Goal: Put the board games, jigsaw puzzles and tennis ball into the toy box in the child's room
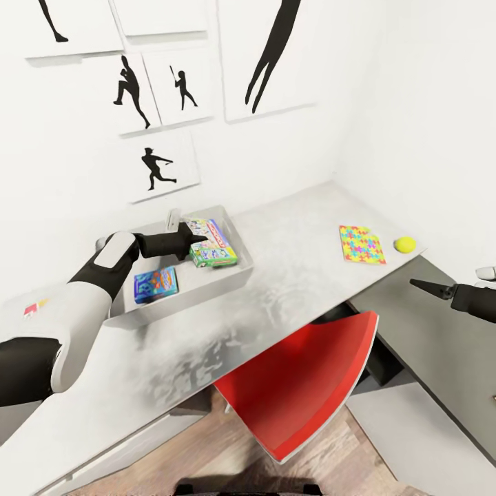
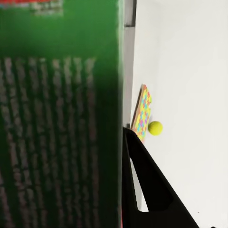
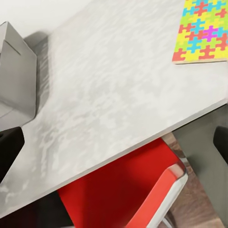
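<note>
Gripping the green game (image 1: 213,253) over the box (image 1: 238,270), the left pincer (image 1: 196,242) risks dropping it askew; the right pincer (image 1: 421,286) looks open.

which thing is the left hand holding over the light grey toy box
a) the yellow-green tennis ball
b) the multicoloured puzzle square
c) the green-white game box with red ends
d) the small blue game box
c: in the head view the left hand is shut on the green-white game box with red ends above the shallow light grey toy box, while the small blue game box already lies inside it.
</note>
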Tool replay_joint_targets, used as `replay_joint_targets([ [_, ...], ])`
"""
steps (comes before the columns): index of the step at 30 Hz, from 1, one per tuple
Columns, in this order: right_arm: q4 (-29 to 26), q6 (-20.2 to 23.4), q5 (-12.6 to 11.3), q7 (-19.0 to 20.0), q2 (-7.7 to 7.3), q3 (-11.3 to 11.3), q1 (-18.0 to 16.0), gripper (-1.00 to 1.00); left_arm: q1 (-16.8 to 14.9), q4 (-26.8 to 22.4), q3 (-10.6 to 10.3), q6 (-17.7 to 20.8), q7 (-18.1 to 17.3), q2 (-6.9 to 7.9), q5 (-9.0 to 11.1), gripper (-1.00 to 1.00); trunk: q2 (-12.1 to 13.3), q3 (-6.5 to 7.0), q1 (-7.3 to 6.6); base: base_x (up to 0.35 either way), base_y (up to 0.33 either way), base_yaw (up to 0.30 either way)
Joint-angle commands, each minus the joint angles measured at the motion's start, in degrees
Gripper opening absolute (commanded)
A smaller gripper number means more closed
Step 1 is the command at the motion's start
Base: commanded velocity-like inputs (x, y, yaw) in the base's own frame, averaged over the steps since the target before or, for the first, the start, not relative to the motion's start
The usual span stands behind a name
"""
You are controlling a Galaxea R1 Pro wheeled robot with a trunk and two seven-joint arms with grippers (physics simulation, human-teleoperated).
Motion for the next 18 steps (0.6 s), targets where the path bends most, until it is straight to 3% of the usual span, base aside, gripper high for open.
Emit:
replay_joint_targets([
  [1, 0.0, 0.3, 0.3, 0.4, 0.0, -0.1, -0.1, 1.0, 0.0, 0.0, -0.3, 0.0, -0.4, 0.07, -0.1, -1.0, -0.1, -0.18, 0.03, 0.0, 0.0, 0.0],
  [18, 0.0, 0.3, 0.3, 0.4, -0.03, -0.1, -0.1, 1.0, 0.2, 0.0, -0.4, -0.3, -0.4, 0.09, 0.0, -1.0, -0.1, -1.12, 0.03, 0.0, 0.0, 0.0],
])
